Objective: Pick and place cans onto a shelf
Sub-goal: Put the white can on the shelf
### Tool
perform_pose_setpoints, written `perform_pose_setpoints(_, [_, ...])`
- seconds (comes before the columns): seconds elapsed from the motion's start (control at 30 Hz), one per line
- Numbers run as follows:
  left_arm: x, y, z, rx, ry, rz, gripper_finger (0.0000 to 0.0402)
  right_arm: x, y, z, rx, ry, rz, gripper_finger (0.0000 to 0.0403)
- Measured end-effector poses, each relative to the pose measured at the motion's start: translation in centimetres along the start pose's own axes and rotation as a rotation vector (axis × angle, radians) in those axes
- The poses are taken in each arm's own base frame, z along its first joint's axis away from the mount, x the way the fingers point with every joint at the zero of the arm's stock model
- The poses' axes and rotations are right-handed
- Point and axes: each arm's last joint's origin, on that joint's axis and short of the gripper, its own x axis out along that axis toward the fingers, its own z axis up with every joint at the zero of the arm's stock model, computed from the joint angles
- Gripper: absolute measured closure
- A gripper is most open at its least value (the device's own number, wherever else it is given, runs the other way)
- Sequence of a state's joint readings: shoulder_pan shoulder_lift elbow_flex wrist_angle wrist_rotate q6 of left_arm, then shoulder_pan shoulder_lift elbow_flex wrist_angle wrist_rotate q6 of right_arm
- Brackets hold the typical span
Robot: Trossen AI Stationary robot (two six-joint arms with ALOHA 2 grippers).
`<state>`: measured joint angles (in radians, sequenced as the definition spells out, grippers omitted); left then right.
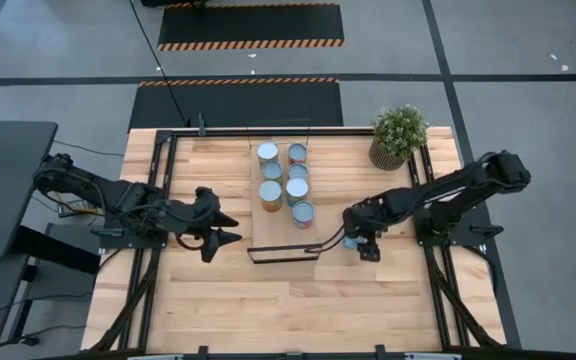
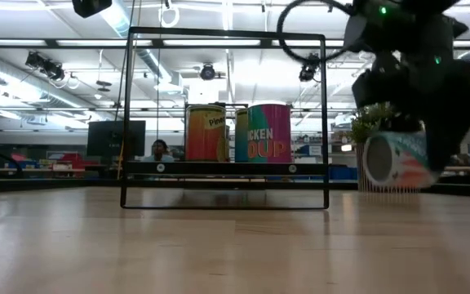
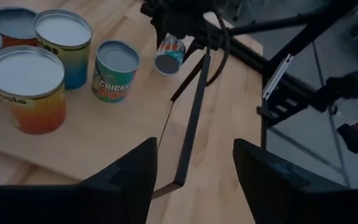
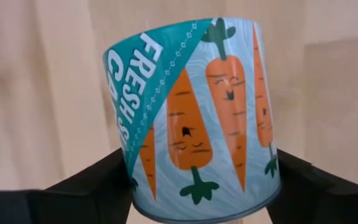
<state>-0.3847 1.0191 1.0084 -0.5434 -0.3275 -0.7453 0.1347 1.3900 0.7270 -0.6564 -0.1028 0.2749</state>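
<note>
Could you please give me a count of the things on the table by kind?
Cans standing on the shelf: 7
Carrot can in the right pincer: 1
Shelf: 1
Potted plant: 1
Total: 10

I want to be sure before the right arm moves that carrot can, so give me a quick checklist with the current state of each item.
1. Carrot can sits between the right claw's fingers: ok.
2. Grip is firm: cannot tell; the can is tilted and contact is not clearly visible.
3. Can is lifted off the table: cannot tell.
4. Free space on the shelf nearest the can: ok, the near end is bare.
5. Seven cans already on the shelf stand upright: ok.
6. Left claw is out of the way, open on the shelf's other side: ok.
</note>
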Motion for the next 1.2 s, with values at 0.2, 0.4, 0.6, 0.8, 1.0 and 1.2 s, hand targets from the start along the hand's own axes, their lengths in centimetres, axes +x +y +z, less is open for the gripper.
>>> perform_pose_setpoints(0.2, [0.0,-0.2,0.0,-0.031,-0.014,-0.006,0.0184,-4.8,0.0,0.5,0.045,-0.014,-0.001,0.0105])
perform_pose_setpoints(0.4, [0.7,-0.2,0.0,-0.052,-0.063,0.06,0.0184,-10.7,1.0,2.4,0.087,-0.087,0.007,0.0103])
perform_pose_setpoints(0.6, [4.1,-1.2,0.3,0.095,-0.112,0.061,0.0184,-15.8,2.2,5.1,0.18,-0.326,0.055,0.0104])
perform_pose_setpoints(0.8, [6.4,-1.6,0.9,0.189,-0.166,0.04,0.0173,-15.7,1.3,4.5,0.462,-0.154,0.236,0.0105])
perform_pose_setpoints(1.0, [6.8,-1.4,1.0,0.234,-0.147,0.022,0.0149,-13.2,-0.2,3.7,0.676,0.02,0.357,0.0105])
perform_pose_setpoints(1.2, [6.5,-1.3,1.2,0.266,-0.156,0.024,0.0153,-6.7,-2.8,3.0,0.888,0.088,0.644,0.0106])
